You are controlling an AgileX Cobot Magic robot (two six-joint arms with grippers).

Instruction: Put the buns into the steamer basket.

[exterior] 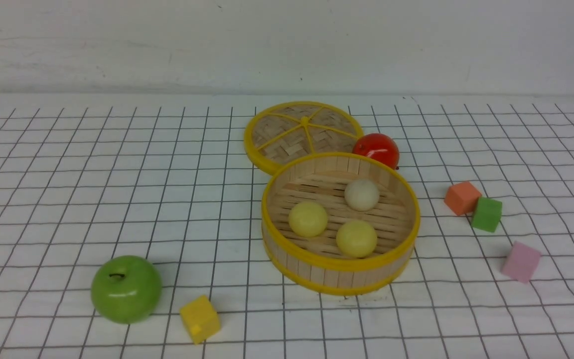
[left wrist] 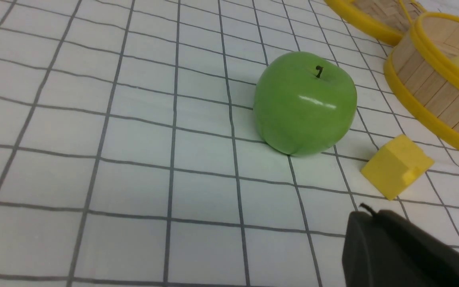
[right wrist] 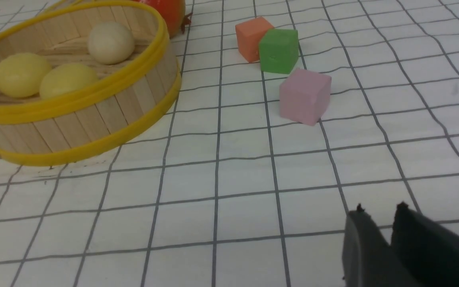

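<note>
Front view: three buns (exterior: 308, 219) lie inside the steamer basket (exterior: 341, 263), mid-tabletop (exterior: 68, 174); open grid stretches leftward.

Left wrist view: left gripper (left wrist: 373, 235) beside green apple (left wrist: 304, 103); jaws shut.

Right wrist view: right gripper (right wrist: 379, 227) jaws nearly together, empty, pink cube (right wrist: 304, 96) ahead.

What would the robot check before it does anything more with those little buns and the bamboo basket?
1. All three buns inside the steamer basket: ok; the beige bun and two yellow buns lie on its slats.
2. No bun left on the table: ok in these views.
3. Basket upright: ok.
4. Lid out of the way: ok; it lies flat behind the basket.
5. Nothing else in the basket: ok; the green apple and red fruit are outside.
6. Fingers empty: right gripper ok, nearly closed on nothing; left gripper ok, shut on nothing.
</note>
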